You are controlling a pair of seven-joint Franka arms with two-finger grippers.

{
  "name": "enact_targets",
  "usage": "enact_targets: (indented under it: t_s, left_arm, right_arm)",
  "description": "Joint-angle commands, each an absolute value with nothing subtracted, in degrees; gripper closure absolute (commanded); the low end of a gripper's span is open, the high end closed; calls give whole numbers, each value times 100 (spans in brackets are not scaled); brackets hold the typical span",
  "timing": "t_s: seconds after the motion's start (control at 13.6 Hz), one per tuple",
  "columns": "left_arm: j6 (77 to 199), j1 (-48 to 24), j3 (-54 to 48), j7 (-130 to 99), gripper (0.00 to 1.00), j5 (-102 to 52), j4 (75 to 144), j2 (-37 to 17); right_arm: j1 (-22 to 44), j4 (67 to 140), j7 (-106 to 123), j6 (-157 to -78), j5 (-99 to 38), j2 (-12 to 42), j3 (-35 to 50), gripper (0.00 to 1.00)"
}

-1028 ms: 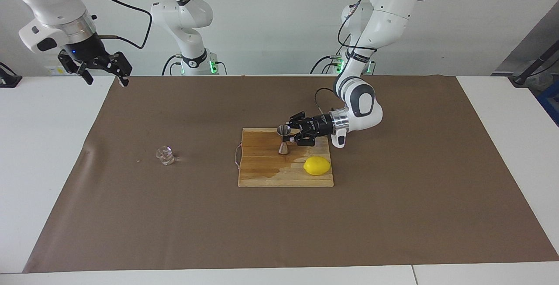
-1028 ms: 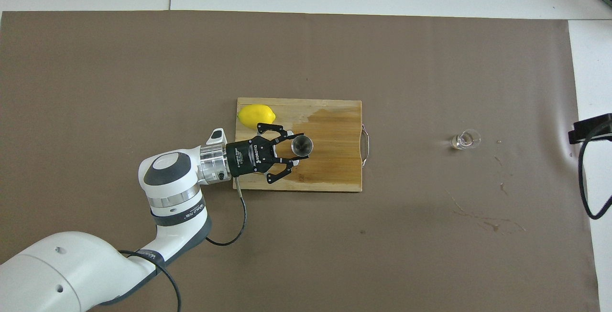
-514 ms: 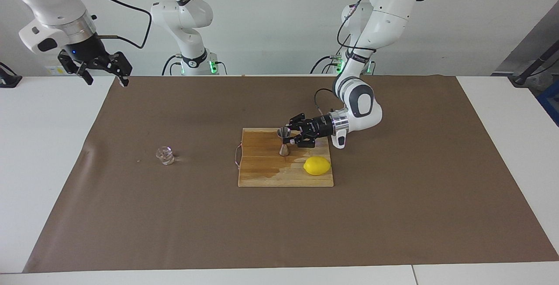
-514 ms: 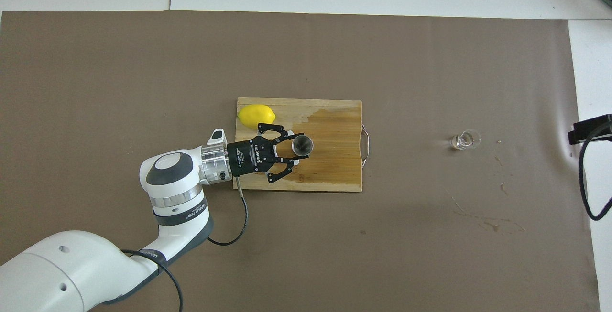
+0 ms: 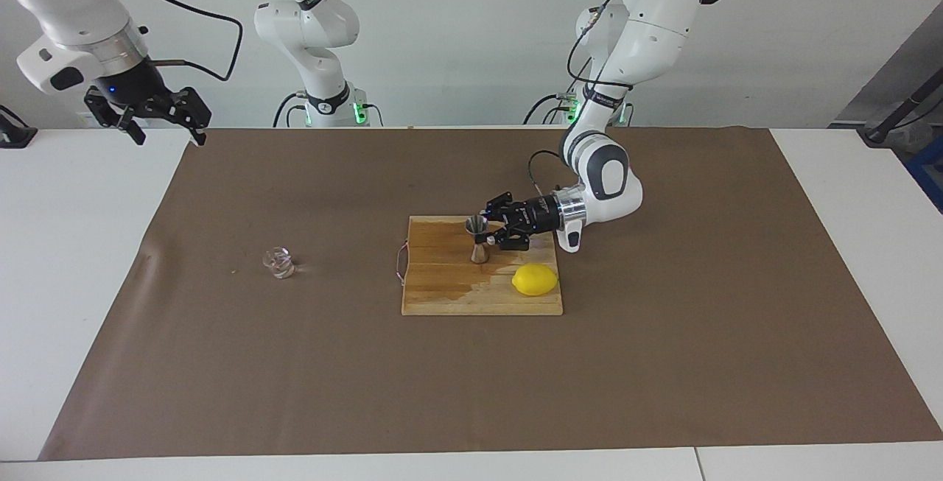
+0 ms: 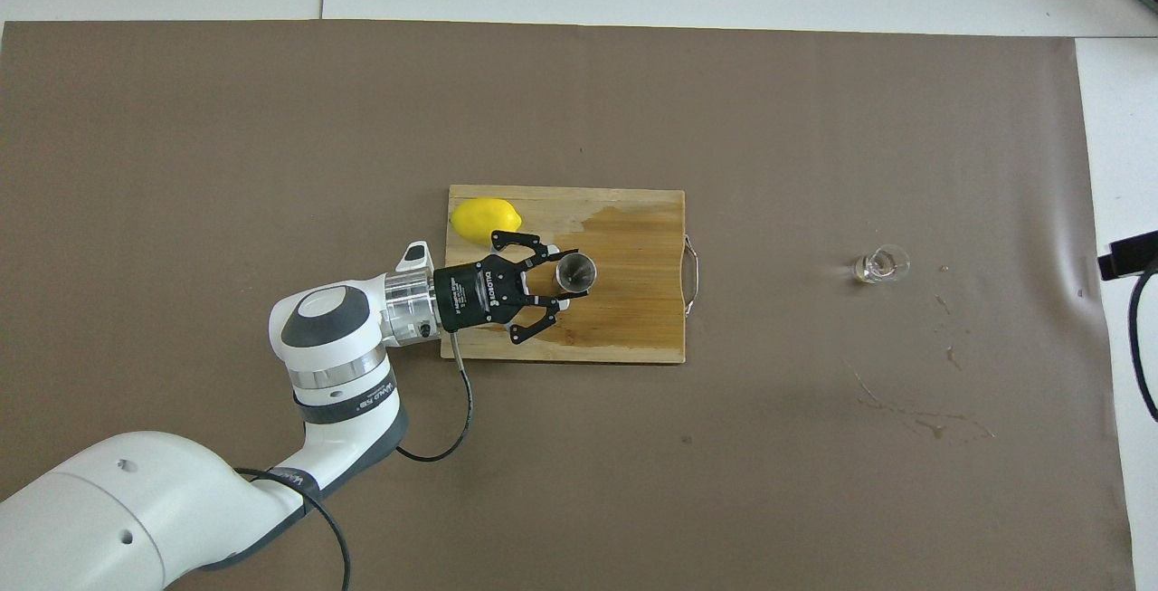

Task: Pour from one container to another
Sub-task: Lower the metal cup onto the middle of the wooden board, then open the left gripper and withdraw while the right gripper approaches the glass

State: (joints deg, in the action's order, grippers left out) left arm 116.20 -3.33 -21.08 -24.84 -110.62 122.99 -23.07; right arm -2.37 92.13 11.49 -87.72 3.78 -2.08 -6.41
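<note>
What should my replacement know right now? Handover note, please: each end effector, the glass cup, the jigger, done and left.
Left end effector: shut on the steel jigger, which stands upright on the cutting board.
Right end effector: open, empty, raised over the table edge at the right arm's end, moving slowly outward.
Glass cup: upright on the brown mat, toward the right arm's end, untouched.
Lemon: on the board beside the jigger.
Done: jigger gripped.
Left: pick up the cup and pour it into the jigger.

Yellow lemon [image 5: 535,280], steel-grey jigger [image 5: 478,240], tan wooden board [image 5: 442,289], brown paper [image 5: 663,319].
</note>
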Motion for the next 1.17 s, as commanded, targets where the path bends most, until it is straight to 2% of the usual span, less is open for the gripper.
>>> enact_targets:
  t_s: [0.0, 0.22, 0.44, 0.59, 0.73, 0.81, 1.1]
  left_arm:
    - [11707, -457, -1969, -2329, 65, -11162, 12191, -2496]
    - [11672, -413, -1969, -2329, 59, -11118, 12190, -2496]
    - [11672, -404, -1969, -2329, 44, -11109, 12190, -2487]
    - [11672, -404, -1969, -2320, 27, -11109, 12190, -2487]
    - [11672, -404, -1969, -2329, 4, -11109, 12190, -2487]
    - [11672, -404, -1969, -2338, 0, -11109, 12190, -2487]
    - [11654, -352, -1960, -2408, 0, -11092, 12190, -2426]
  right_arm:
    - [-403, 9229, 1668, -8877, 316, -141, -633, 0]
    - [-536, 9229, 2038, -8982, 299, -123, -633, 0]
    - [-554, 9211, 2433, -9009, 281, -53, -633, 0]
    - [-624, 9202, 2758, -9070, 150, -35, -633, 0]
    - [-834, 9185, 3171, -9079, -261, 17, -633, 0]
    - [-983, 9193, 3451, -9062, -464, 61, -633, 0]
    - [-1546, 9255, 4699, -9035, -1307, 272, -642, 0]
